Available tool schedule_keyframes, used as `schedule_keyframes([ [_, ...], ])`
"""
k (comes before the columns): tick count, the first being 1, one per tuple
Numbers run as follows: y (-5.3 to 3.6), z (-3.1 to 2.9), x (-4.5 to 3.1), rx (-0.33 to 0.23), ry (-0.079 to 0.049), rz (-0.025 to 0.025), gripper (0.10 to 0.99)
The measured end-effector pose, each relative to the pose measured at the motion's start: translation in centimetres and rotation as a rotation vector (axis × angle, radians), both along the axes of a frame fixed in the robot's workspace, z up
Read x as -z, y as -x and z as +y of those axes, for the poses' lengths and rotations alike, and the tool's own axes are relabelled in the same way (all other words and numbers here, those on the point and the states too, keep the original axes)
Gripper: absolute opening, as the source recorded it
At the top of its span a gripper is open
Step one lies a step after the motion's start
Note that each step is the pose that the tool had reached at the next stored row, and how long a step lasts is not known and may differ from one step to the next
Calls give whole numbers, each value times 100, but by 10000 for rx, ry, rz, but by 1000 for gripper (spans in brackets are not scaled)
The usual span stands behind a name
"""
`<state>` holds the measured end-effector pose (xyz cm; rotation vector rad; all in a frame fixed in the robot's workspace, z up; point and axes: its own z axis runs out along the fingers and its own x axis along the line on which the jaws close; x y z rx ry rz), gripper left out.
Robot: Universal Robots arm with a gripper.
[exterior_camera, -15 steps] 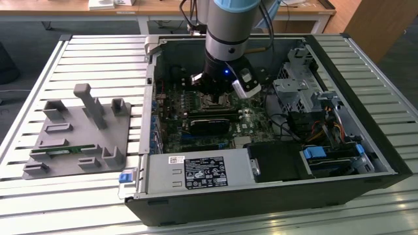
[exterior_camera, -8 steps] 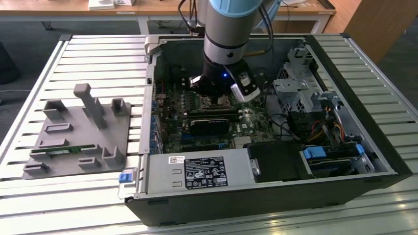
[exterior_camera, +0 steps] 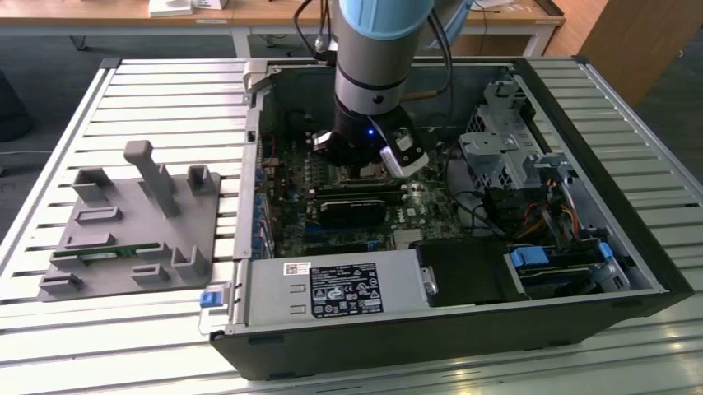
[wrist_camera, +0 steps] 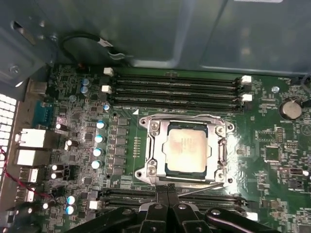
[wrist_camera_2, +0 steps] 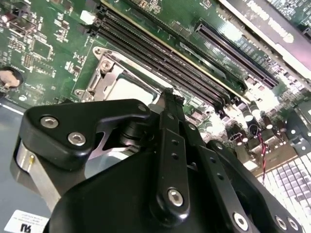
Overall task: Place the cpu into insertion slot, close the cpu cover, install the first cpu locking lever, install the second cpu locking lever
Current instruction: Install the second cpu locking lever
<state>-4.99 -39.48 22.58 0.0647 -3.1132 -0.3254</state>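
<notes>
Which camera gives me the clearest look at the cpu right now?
The first wrist view: the cpu faces the camera, seated in the insertion slot with the cpu cover framing it. The second wrist view shows a pale part of it past the tool. In the exterior view the arm stands over that spot.

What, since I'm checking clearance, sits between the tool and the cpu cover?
Nothing visible does. In the first wrist view the tool hangs just off the edge of the cpu cover, which lies around the cpu.
</notes>
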Motion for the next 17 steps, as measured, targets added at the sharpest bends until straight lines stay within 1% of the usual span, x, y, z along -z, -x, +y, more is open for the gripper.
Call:
schedule_keyframes([
  [2,3,0,26,1,-8,3,106],
  [3,4,-4,28,6,-50,5,106],
  [6,10,-15,31,34,-284,3,106],
  [8,11,-33,31,54,-368,4,106],
  [13,23,-92,32,103,-410,4,106],
  [17,63,-115,38,125,-450,4,106],
])
